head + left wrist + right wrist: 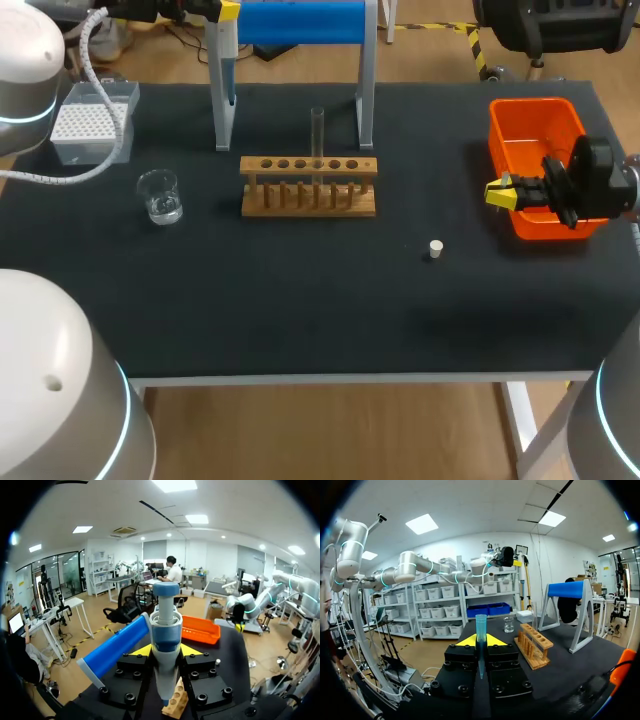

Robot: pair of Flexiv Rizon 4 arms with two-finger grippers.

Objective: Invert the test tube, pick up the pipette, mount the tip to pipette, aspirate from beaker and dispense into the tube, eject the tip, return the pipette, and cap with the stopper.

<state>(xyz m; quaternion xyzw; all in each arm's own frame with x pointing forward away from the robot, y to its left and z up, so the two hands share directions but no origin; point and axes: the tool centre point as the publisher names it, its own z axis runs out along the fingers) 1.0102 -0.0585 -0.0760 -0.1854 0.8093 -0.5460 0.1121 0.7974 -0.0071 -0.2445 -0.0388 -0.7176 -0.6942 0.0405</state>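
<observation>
- While your left arm is hanging over the table's far left, the left gripper (pixel 165 650) is clamping the pipette (pixel 165 630), with one yellow tip pressing on each side of its barrel.
- You are looking at a white pipette with blue bands and a blue cap. It is hanging beside the left leg of the blue-barred stand (pixel 300 22) at the far edge.
- Your right gripper (pixel 480 641) is pinching a translucent blue pipette tip (pixel 480 625). Its fingers are sitting close together, and the tip's wide mouth is sticking up above them.
- That gripper is hovering at the near left rim of the orange bin (pixel 530 135) on the right.
- A clear test tube (pixel 317 130) is standing upright in the wooden rack (pixel 308 185) at the middle.
- A glass beaker (pixel 160 195) holding a little clear liquid is sitting left of the rack, and the tip box (pixel 90 122) is lying farther left.
- A small white stopper (pixel 435 248) is resting on the mat, near and right of the rack, well apart from it.
</observation>
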